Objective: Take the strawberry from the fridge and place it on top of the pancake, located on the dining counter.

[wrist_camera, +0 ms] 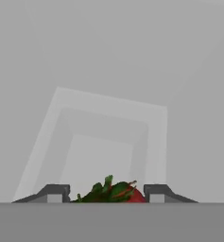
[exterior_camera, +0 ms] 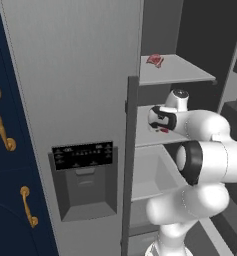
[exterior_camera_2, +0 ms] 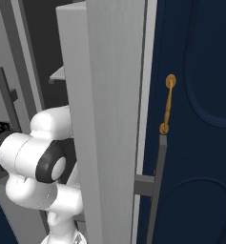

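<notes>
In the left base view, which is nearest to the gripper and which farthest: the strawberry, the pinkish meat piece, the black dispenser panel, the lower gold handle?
1. The strawberry, right at the gripper, on the middle shelf.
2. The meat piece, on the shelf above.
3. The dispenser panel, to the left on the closed fridge door.
4. The lower gold handle, far left on the navy cabinet.
</notes>
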### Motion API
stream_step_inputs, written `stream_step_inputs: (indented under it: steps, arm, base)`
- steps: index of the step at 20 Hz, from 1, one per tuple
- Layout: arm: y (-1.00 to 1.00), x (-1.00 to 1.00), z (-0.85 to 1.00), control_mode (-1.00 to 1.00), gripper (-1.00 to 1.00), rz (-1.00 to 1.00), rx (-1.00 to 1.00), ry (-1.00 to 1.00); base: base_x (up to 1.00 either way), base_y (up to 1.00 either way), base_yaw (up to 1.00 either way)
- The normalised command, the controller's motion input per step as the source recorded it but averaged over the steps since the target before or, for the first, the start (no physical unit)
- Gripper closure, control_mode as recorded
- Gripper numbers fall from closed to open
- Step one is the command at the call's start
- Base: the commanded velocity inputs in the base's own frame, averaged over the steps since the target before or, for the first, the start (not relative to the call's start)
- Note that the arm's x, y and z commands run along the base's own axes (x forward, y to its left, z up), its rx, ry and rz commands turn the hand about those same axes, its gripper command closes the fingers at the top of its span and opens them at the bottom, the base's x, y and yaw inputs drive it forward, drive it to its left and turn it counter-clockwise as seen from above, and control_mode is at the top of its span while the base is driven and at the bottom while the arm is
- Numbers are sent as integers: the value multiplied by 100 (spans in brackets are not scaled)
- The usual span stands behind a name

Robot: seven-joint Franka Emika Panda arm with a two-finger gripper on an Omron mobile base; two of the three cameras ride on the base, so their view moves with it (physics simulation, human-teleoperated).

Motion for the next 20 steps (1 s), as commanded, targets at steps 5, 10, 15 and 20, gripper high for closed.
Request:
stream_step_inputs:
  steps: [5,10,15,20]
  arm:
    - [0,-36,4,-100,100,-14,6,-1]
    - [11,-62,26,-100,100,-21,5,-2]
    - [18,-77,24,-100,100,-20,0,-1]
    - [10,-90,27,-100,100,-10,0,0]
  base:
    - [0,0,0]
    - [0,0,0]
    - [0,0,0]
    - [0,0,0]
